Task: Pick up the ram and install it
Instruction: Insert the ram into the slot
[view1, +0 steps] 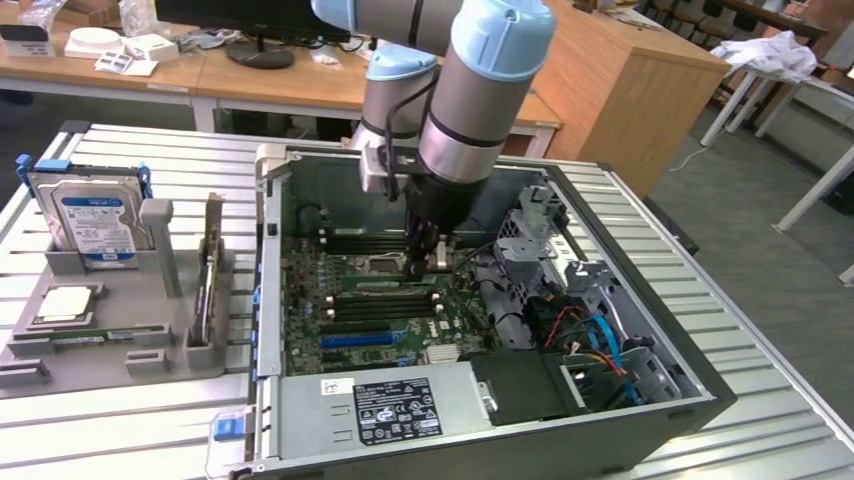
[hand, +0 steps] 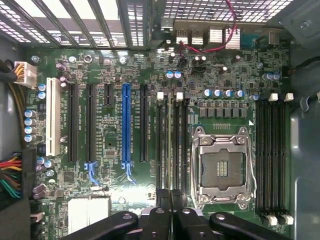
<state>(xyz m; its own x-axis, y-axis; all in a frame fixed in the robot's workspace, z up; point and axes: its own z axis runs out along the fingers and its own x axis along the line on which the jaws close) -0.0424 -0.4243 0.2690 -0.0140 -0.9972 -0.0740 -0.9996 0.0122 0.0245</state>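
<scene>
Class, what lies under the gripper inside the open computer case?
Black memory slots beside the empty processor socket on the motherboard. The gripper covers one end of them.

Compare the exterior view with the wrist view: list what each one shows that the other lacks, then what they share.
Exterior view: the hard drive in its grey stand, the power supply and the arm with its blue-capped joints. Wrist view: the white expansion slot and a red cable by the rear ports. Both: the end effector closed on the ram at the black memory slots, the empty CPU socket, the blue expansion slot.
</scene>
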